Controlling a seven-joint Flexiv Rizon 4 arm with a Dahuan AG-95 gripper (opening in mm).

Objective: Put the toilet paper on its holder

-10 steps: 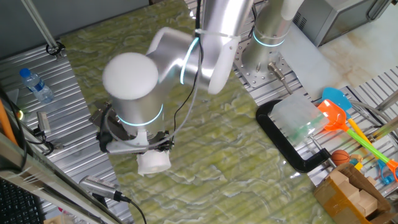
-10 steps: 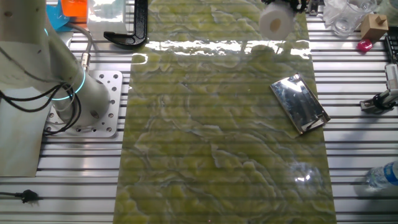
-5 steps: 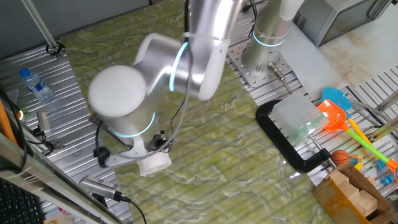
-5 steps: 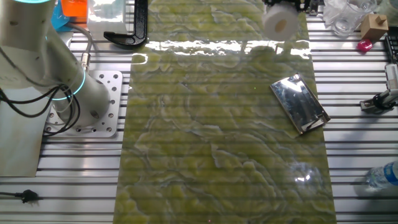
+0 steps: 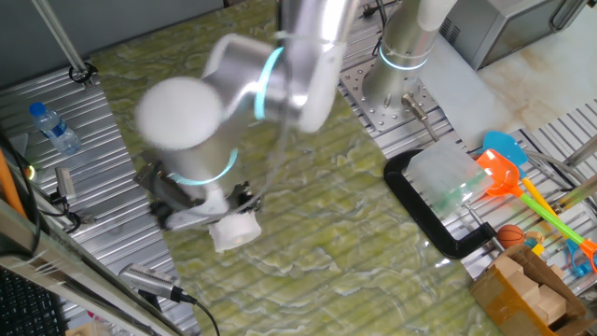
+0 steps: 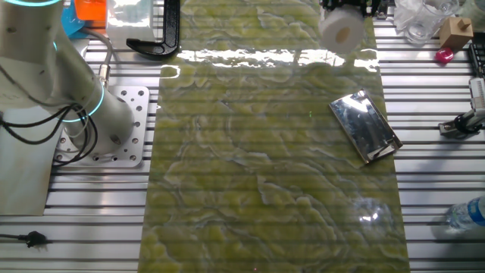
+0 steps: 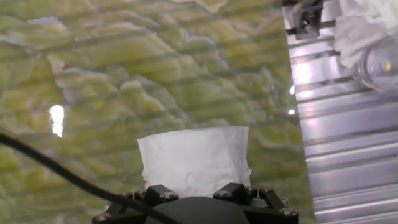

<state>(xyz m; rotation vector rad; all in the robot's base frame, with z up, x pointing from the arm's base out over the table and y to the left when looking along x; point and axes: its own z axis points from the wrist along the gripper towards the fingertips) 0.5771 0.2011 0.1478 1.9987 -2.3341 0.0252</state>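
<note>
Above the bench (image 6: 265, 189), the end effector (image 7: 198, 186) clamps the toilet paper (image 7: 194, 160); align its core with the holder (image 6: 365, 127) rod.

Motion blur is smearing the arm (image 5: 233, 103) at upper left of one fixed view. Overhead glare is streaking the mat (image 6: 258, 54) near the other view's top; lighting is bright and even.

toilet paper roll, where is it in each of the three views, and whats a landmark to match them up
One fixed view: the toilet paper is lower left of centre, under the arm's wrist.
The other fixed view: top edge, right of centre, its round end with the core hole facing the camera.
Hand view: bottom centre, just above the gripper body.
Shared landmark: the green marbled mat.
</note>
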